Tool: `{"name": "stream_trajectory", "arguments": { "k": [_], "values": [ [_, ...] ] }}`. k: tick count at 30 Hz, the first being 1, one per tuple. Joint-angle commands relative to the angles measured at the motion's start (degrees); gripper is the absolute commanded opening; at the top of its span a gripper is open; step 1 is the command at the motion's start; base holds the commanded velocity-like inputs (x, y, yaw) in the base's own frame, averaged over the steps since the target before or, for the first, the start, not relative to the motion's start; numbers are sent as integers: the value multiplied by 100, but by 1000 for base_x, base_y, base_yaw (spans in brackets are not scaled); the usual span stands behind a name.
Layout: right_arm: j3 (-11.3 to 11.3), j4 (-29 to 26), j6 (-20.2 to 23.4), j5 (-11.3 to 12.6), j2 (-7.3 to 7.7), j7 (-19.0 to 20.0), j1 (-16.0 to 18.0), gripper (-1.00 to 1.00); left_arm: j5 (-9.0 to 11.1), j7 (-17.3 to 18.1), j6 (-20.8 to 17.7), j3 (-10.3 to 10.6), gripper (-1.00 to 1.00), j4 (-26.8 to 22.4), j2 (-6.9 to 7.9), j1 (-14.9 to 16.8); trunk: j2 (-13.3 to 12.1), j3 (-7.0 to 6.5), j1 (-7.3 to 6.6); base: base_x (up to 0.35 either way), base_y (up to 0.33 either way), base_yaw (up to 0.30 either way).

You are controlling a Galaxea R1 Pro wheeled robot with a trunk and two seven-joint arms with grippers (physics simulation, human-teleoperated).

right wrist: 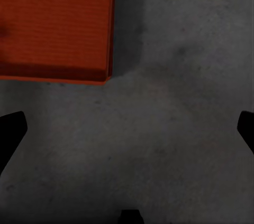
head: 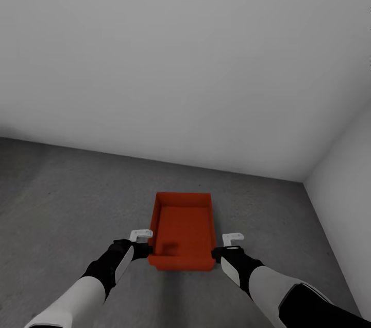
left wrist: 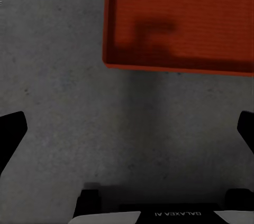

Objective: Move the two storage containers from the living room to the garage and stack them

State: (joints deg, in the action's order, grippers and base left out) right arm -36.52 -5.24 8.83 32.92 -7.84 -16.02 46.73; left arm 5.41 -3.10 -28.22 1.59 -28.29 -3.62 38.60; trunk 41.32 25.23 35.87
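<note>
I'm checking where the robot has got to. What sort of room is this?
Probably a garage or other bare utility room: a mottled dark grey concrete floor, plain grey-white walls meeting in a corner, no furniture in view, just an orange-red storage container on the floor.

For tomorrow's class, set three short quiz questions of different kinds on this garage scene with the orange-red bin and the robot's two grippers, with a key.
1. True or false: the orange-red rectangular open-topped bin sits on the dark grey concrete floor.
2. Multiple choice: the left gripper and right gripper are (a) both inside the bin, (b) one at each side of it, (c) both raised high above it.
3. Fill in: in both wrist views the black fingers stand wide ____, with nothing between them.

Key: 1 true; 2 b; 3 apart.
</note>
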Motion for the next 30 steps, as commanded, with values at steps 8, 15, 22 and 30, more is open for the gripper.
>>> {"name": "stream_trajectory", "arguments": {
  "k": [8,15,22,30],
  "values": [
    [-52,-12,40,31,-6,-32,2,100,57,-33,-25,17,100,-10,2,2,5,-67,1,0,0,0],
    [-56,-12,40,31,-7,-32,2,100,57,-33,-18,17,100,-10,-1,1,5,-130,1,0,0,0],
    [-56,-12,40,31,-7,-32,3,100,57,-33,-8,17,100,-9,0,3,5,-194,1,0,0,0],
    [-52,-12,40,31,-7,-32,4,100,57,-33,-8,17,100,-6,1,4,5,-266,1,0,0,0]
  ]
}}
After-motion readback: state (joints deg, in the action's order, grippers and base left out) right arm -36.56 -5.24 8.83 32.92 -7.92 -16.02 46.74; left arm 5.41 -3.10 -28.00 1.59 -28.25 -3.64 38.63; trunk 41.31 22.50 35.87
